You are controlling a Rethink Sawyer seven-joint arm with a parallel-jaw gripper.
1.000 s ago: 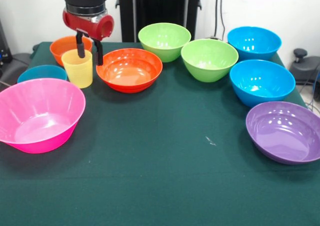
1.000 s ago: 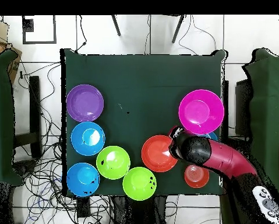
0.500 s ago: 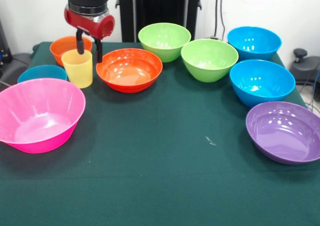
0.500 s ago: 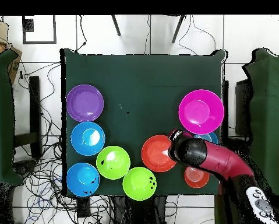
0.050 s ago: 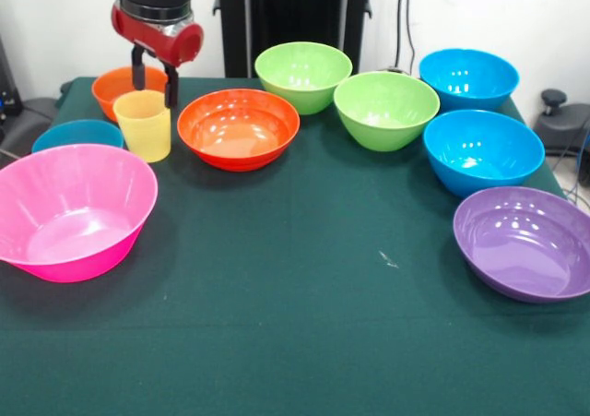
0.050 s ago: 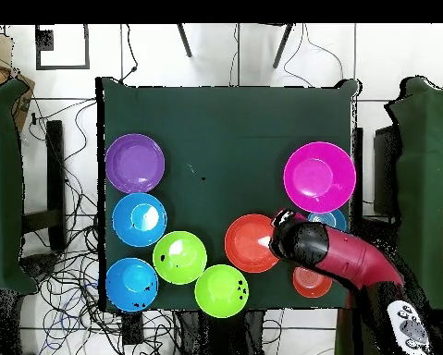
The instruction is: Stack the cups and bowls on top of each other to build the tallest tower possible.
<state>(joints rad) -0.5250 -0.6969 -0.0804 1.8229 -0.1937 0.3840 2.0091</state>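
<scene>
The pale-yellow cup (image 5: 143, 126) stands upright on the green cloth between the small orange bowl (image 5: 118, 80) and the wide orange bowl (image 5: 238, 128). My gripper (image 5: 154, 88) hangs just above and behind the cup's rim, open, holding nothing. One fingertip is by the cup's right edge. No bowl sits on another. The big pink bowl (image 5: 74, 208) lies at the near left, with a blue bowl (image 5: 76, 134) behind it. In the overhead view my arm's head (image 6: 297, 242) hides the cup and the fingers.
Two lime green bowls (image 5: 302, 75) (image 5: 385, 110) stand at the back middle. Two blue bowls (image 5: 468, 77) (image 5: 482, 150) and the purple bowl (image 5: 525, 243) line the right side. In the overhead view the bowls ring the table's (image 6: 225, 129) lower half.
My gripper has drawn slightly back from the cup's rim. The cup stays standing where it was.
</scene>
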